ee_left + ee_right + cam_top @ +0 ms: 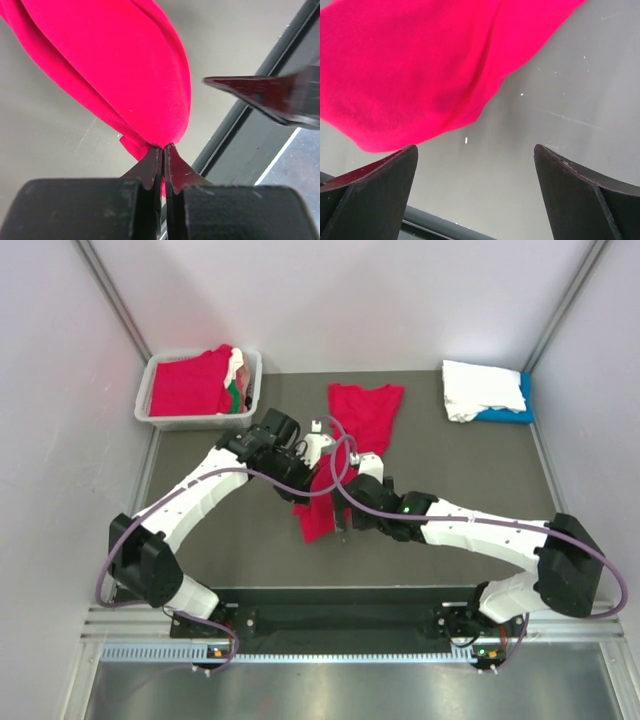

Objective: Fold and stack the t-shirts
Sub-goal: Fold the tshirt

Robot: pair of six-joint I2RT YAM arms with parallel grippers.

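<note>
The left pincer (163,147) sits closest, its black fingers pressed together on a gathered fold of the red t-shirt (125,65), which bulges up and away from the tips. The right pincer (475,149) is spread wide, with only bare grey surface (560,90) between its fingers and the red cloth just beyond the finger at the left of that view. From above, this shirt runs from mid-surface toward the back, and both arms meet over it. The surface is a dark grey mat, bounded by a black strip (340,598) at the near edge and by pale walls (60,440) with grey corner posts (115,295) on the other sides. A pale tub (200,422) holding more red cloth fills the back left corner. A folded white t-shirt (483,388) lies on a blue t-shirt (508,417) in the back right. Bare mat shows at the near left and near right, and between the red shirt and the white pile
</note>
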